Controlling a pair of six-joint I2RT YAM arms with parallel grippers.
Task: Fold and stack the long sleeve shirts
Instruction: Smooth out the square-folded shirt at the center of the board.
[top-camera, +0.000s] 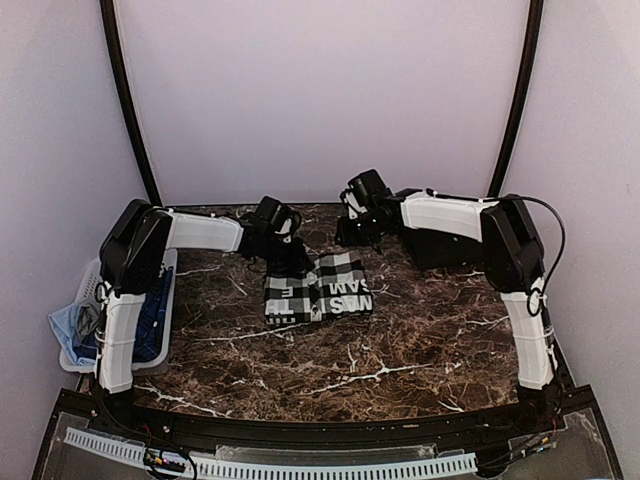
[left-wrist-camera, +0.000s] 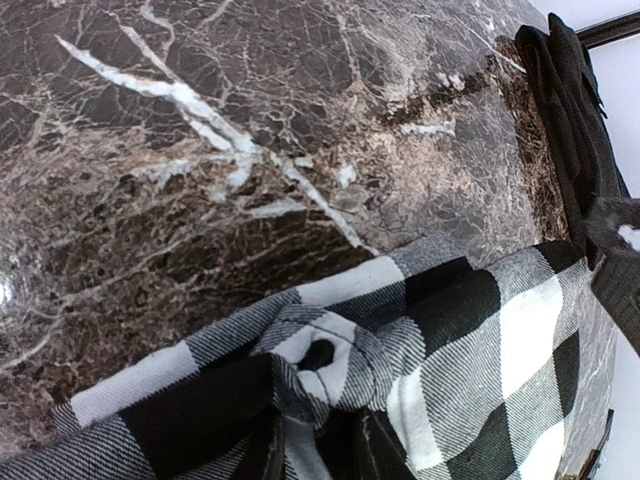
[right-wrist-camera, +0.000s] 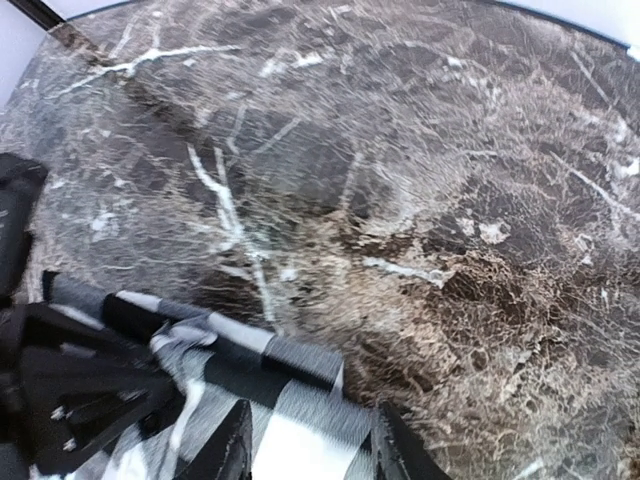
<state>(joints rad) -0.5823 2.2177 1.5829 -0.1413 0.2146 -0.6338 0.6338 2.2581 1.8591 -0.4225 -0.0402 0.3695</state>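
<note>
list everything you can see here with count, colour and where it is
checked shirt: one, black and white check with white letters on a black band, folded at the table's middle
basket: one, white perforated plastic, table's left edge beside the left arm
cloth in basket: count unclear, light and dark blue, piled inside, some over the rim
table: one, dark brown marble with white veins
poles: two, black, curving up from the far corners
left arm: one, white and black, reaching to the shirt's far left corner
right arm: one, white and black, reaching to the shirt's far edge
left gripper: one, black, pinching bunched shirt cloth
right gripper: one, black, fingers apart over the shirt's edge
</note>
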